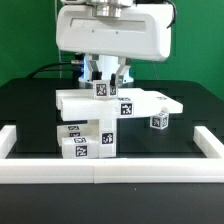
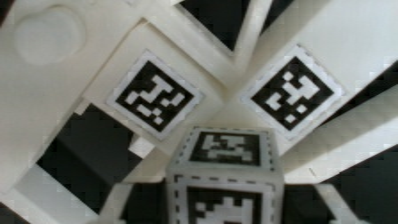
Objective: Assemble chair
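Exterior view — white, blocky, tag-marked chair (image 1: 95, 125), small cube (image 1: 158, 121) lying apart.

Arm at twelve o'clock
The arm (image 1: 110, 35) hangs vertical, gripper (image 1: 107, 80) pointing toward six o'clock; fingers partly open.

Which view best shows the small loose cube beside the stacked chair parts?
The exterior view: the small cube sits alone on the table, to that view's right of the stacked parts. The wrist view is filled by close-up tagged parts; that cube cannot be picked out there.
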Controlling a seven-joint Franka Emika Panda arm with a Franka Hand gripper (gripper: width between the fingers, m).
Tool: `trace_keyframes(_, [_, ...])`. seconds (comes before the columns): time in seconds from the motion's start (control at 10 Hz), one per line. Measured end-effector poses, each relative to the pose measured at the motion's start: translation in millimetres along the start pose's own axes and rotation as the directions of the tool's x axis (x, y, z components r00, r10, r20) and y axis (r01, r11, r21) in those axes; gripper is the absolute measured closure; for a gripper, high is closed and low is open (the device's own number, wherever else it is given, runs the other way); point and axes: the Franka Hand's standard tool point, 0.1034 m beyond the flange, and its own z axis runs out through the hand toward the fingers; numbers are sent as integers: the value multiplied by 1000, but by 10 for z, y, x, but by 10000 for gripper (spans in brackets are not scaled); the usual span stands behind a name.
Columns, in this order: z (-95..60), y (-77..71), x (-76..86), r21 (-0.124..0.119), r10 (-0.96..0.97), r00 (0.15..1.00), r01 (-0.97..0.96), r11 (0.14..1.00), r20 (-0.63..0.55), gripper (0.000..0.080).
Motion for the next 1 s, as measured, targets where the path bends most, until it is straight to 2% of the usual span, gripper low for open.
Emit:
trace_keyframes(0.1, [-1,3,2,-1,-54,999,54,999,-1,462])
trace_keyframes(0.2, [-5,0,2,1,-104,995,104,995,-1,256])
trace_keyframes(0.3, [-19,-2,4,5,-140,990,140,990,0,183])
trace_keyframes(0.5, [-84,44,-57,35,-184,981,182,983,66,155])
trace_keyframes(0.6, [-102,40,-105,35,-189,975,187,982,116,155])
trace_keyframes(0.8, [-135,59,-127,56,-314,936,309,949,159,150])
trace_keyframes(1.0, [-137,63,-127,70,-412,897,406,911,157,150])
